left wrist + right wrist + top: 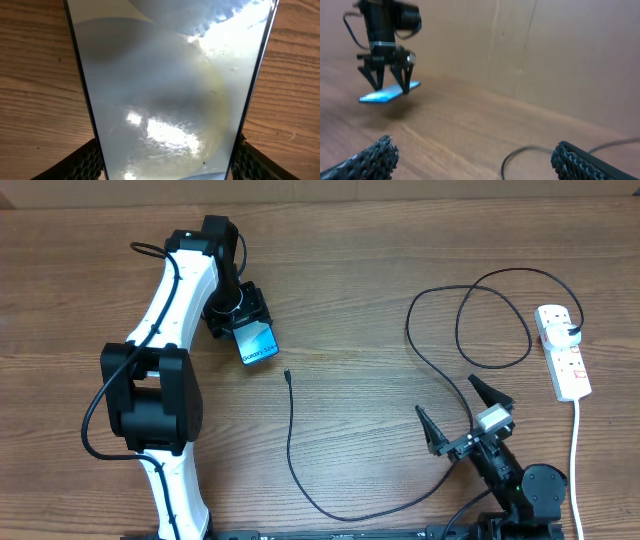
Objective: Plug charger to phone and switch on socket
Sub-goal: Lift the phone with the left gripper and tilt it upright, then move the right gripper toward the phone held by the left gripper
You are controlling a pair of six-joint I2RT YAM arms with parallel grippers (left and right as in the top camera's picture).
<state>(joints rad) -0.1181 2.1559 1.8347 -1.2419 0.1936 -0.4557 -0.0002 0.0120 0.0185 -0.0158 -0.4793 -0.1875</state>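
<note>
While the left gripper (pixel 246 322) pinches the phone (pixel 258 344) by its long dark edges, the jaws are part-spread to the phone's width. In the left wrist view the screen (pixel 165 90) fills the middle of the frame, with a textured finger (pixel 82 161) touching each side at the bottom. From the right wrist view the phone (pixel 388 93) hangs tilted just above the wooden table (pixel 360 270), glowing light blue, with a shadow under it.

Right gripper (pixel 444 392) is spread wide with nothing between its jaws, low on the table's right side, well apart from the phone. One finger (pixel 376 158) shows at each bottom corner of its own camera.

Charger cable (pixel 291 440) lies loose on the table. Its connector tip (pixel 287 375) is near the phone's lower end, not touching it. The cable runs down, curves right past the right gripper, then loops up to the power strip (pixel 566 358).

Power strip lies at the far right edge, and its white cord (pixel 576 450) trails down. The switch position is too small to tell.
</note>
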